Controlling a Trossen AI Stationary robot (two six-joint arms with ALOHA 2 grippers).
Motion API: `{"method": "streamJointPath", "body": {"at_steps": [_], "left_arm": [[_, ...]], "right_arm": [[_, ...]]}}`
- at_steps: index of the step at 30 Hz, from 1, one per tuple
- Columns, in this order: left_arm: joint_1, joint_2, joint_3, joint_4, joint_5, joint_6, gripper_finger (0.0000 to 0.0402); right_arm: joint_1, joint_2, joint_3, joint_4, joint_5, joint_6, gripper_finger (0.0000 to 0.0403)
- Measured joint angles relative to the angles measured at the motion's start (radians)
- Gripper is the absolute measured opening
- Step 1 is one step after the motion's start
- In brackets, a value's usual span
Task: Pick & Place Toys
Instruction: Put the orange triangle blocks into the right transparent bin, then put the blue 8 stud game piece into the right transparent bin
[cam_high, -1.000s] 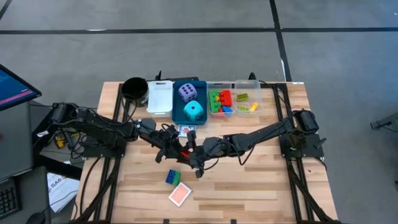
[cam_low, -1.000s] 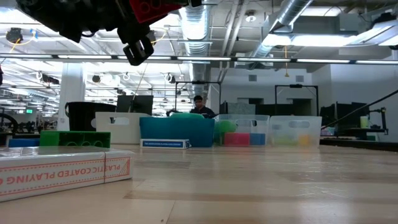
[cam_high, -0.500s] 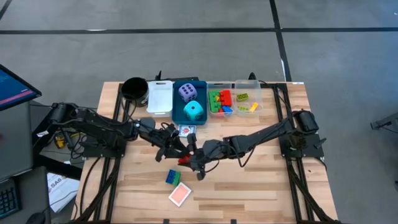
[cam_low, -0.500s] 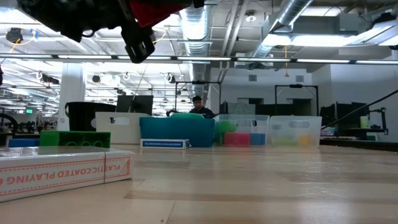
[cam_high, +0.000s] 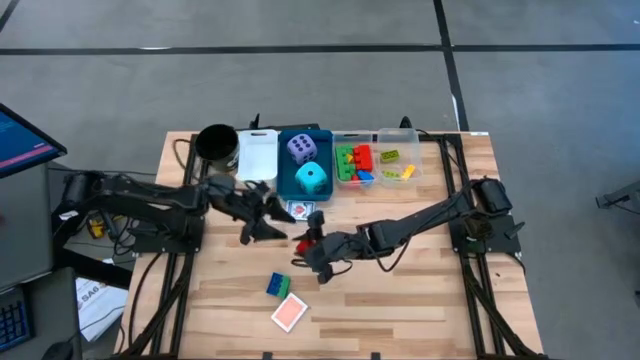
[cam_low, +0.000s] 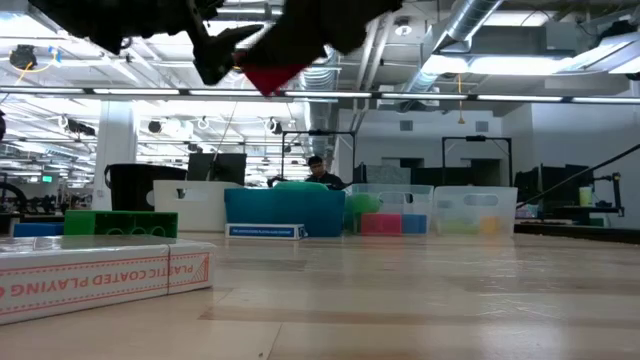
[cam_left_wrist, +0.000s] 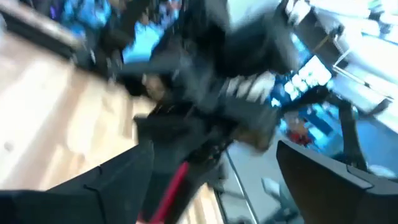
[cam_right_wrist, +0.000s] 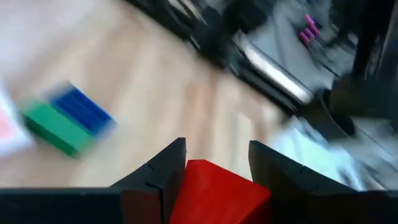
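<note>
Red brick (cam_right_wrist: 214, 190) pinched between the right gripper (cam_high: 308, 247) fingers, above mid-table.

The left gripper (cam_high: 270, 214) is seen just left of it with fingers spread and nothing held. A green-and-blue brick pair (cam_high: 278, 285) and a red-backed card pack (cam_high: 289, 313) lie on the near wood; dice (cam_high: 305, 163) sit in the far blue bin (cam_high: 285, 186).

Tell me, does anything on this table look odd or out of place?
Mostly tidy. The leftovers stand out: a blue-and-green brick pair and a red-backed card deck lie loose on the table, and the right gripper holds a red brick in mid-air.
</note>
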Motion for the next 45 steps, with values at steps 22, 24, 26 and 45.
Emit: {"method": "streamJointPath", "body": {"at_steps": [22,24,26,45], "left_arm": [[0.111,-0.278,0.0,-0.268,-0.002,0.005,0.0341],[0.111,-0.278,0.0,-0.284,-0.002,0.005,0.0341],[0.111,-0.277,0.0,-0.283,-0.002,0.011,0.0341],[0.11,-0.277,0.0,-0.295,-0.002,0.024,0.0341]], "right_arm": [[-0.498,-0.299,-0.085,-0.906,0.383,0.623,0.0169],[-0.566,-0.326,-0.113,-0.862,0.319,0.621,0.0164],[-0.626,-0.342,-0.138,-0.843,0.253,0.62,0.0158],[-0.749,-0.313,-0.184,-0.848,0.129,0.706,0.0266]]}}
